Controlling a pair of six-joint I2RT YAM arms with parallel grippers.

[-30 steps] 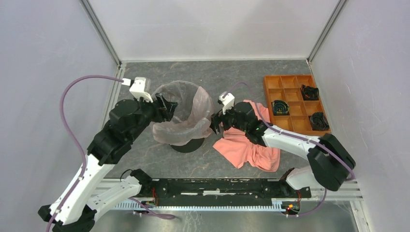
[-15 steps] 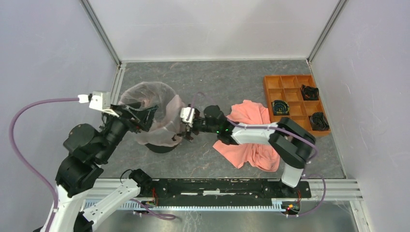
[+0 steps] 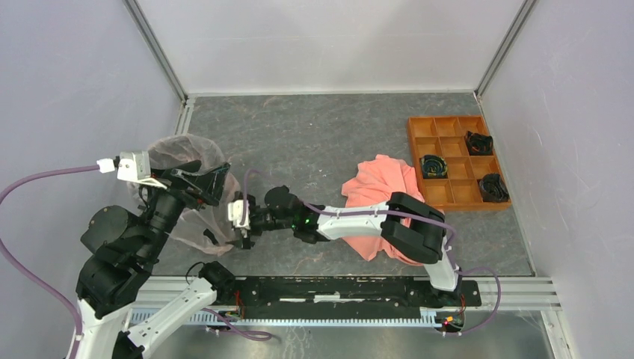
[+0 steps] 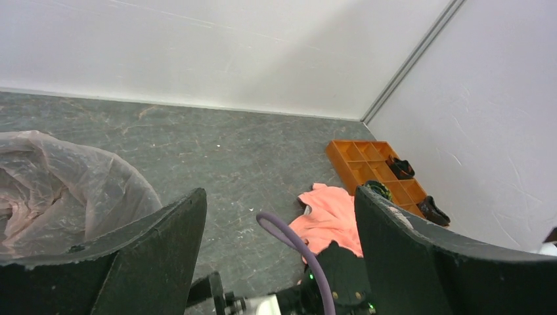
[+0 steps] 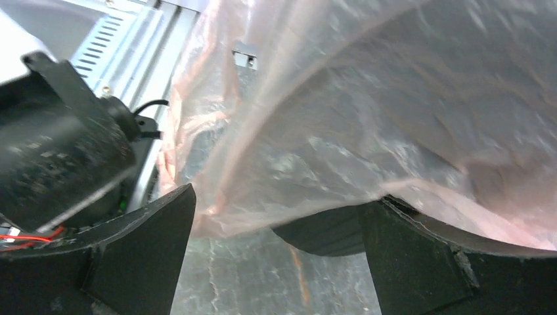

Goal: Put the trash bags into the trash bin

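The pale pink trash bag [image 3: 179, 153] is draped over the black trash bin at the table's near left. From above, the bag and my left arm hide nearly all of the bin. My left gripper [image 3: 211, 182] hovers over the bag's right side, open, with nothing between its fingers [image 4: 164, 249]; the bag [image 4: 59, 190] lies just to its left. My right gripper [image 3: 241, 219] reaches in low from the right, open. In its wrist view the bag's hem [image 5: 368, 111] hangs just ahead of the spread jaws, and a dark part of the bin [image 5: 328, 233] shows beneath.
A coral-orange cloth [image 3: 381, 202] lies mid-table under my right forearm. An orange compartment tray [image 3: 448, 161] with black items sits at the back right. White walls enclose the table [image 3: 321, 142] on three sides. The rail with the arm bases [image 3: 336, 288] runs along the near edge.
The bin with its bag has slid left and nearer to the front-left corner. Both arms moved left with it, the right arm stretching far across. The left jaws have spread wider.
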